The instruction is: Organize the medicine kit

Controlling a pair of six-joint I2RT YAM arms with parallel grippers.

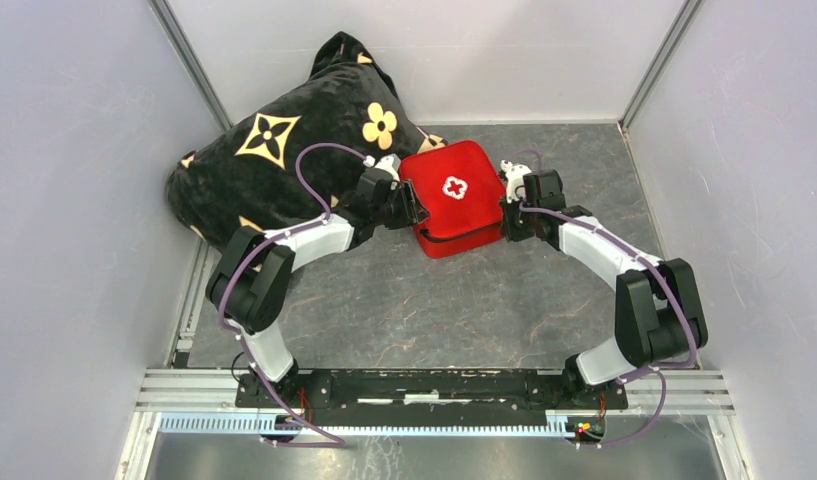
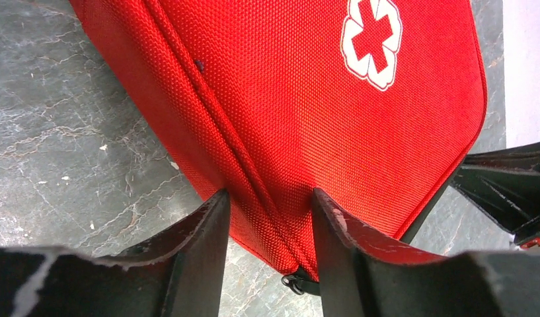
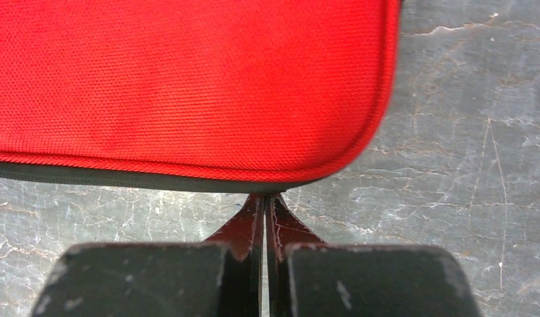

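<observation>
while right fingers [image 3: 252,228] sit closed | left fingers [image 2: 201,241] straddle medicine kit [image 1: 462,212] corner

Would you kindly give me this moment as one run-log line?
medicine kit: lying on table | left tool: astride kit's corner, grip unclear | right tool: shut, tips at kit's edge

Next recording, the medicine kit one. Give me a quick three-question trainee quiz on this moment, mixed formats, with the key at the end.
1. True or false: the right gripper is wide open.
2. What sits between the fingers of the left gripper? A) nothing B) a corner of the medicine kit C) the right gripper
3. Fill in: the red kit's lid bears a white ____ emblem.
Key: 1 false, its fingers are shut together at the kit's edge; 2 B; 3 cross.
</observation>
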